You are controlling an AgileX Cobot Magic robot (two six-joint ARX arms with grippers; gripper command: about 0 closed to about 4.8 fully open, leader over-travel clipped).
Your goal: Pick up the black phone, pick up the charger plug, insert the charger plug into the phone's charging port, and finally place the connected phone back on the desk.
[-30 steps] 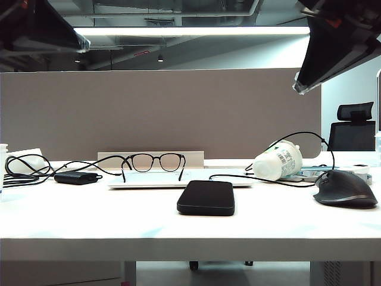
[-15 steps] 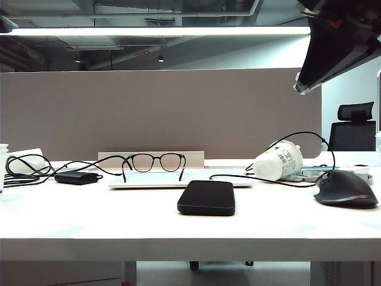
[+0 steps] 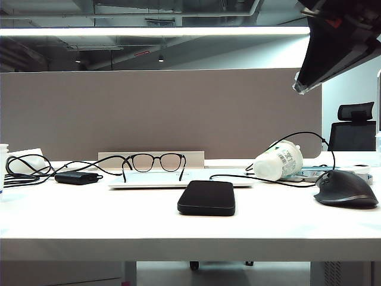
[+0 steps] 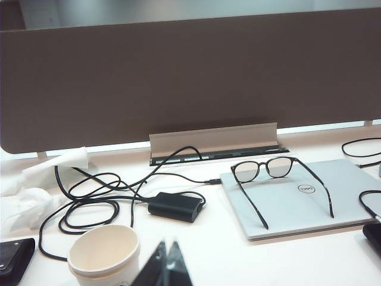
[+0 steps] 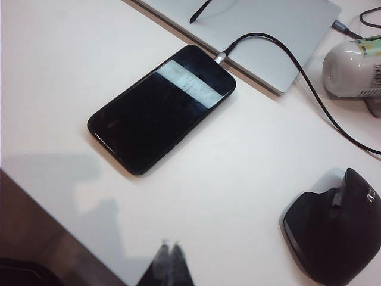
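The flat matte-black phone (image 5: 161,107) is seen lying on the white bench (image 5: 238,179), the silvery charger plug (image 5: 221,58) seated at its short edge, toward one o'clock. The left gripper (image 4: 166,265) and the right gripper (image 5: 169,262) are held closed and empty above the bench.

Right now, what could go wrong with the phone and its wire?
The charger plug sits in the black phone; its cable loops past the tipped bottle and mouse, so a snag might yank it out. The right fingers, shut, hang above the desk near the phone; the left fingers, shut, near the paper cup.

You have a white desk (image 3: 89,223). On it lie a black phone (image 3: 206,198) (cable plugged in), a closed laptop (image 4: 303,199), a mouse (image 3: 346,189) and a paper cup (image 4: 104,257).
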